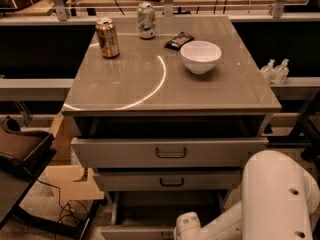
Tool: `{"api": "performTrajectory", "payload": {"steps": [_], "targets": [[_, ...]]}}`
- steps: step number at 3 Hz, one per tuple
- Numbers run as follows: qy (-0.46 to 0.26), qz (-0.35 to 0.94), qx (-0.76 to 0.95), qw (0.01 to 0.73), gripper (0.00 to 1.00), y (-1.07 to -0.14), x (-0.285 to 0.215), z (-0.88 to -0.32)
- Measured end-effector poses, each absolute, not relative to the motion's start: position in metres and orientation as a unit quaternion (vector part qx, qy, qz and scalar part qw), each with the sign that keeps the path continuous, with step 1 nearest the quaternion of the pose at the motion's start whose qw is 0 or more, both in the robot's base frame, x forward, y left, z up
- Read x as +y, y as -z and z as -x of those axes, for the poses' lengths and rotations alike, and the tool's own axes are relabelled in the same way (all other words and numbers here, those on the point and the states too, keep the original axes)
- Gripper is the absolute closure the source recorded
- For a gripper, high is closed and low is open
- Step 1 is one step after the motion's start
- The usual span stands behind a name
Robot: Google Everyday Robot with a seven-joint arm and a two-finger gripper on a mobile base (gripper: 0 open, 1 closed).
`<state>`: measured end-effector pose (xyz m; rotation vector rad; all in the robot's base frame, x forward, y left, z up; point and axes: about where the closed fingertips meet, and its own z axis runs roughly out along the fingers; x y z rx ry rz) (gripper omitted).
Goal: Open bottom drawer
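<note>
The grey cabinet has three drawers. The bottom drawer (136, 232) is pulled out, its flat grey front at the bottom edge of the camera view and its plain inside (165, 206) showing. Its handle is only partly in view. My white arm (272, 199) comes in from the lower right, and its rounded wrist (187, 227) sits right at the bottom drawer's front. My gripper is below the bottom edge of the view, past the wrist. The middle drawer (170, 180) and the wide top drawer (170, 152) each stick out a little and have dark loop handles.
On the cabinet top (125, 84) stand a brown can (107, 37), a green-white can (146, 20), a dark snack packet (179, 40) and a white bowl (200, 56). A dark chair (20, 154) and cardboard (70, 179) are at the left. Small bottles (275, 71) stand at the right.
</note>
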<state>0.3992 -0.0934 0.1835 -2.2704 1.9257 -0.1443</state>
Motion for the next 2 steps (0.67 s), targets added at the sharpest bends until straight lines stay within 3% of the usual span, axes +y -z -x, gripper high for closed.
{"api": "performTrajectory", "payload": {"steps": [2], "targets": [[0.112, 0.759, 0.623, 0.154, 1.0, -0.286, -0.132, -0.387]]}}
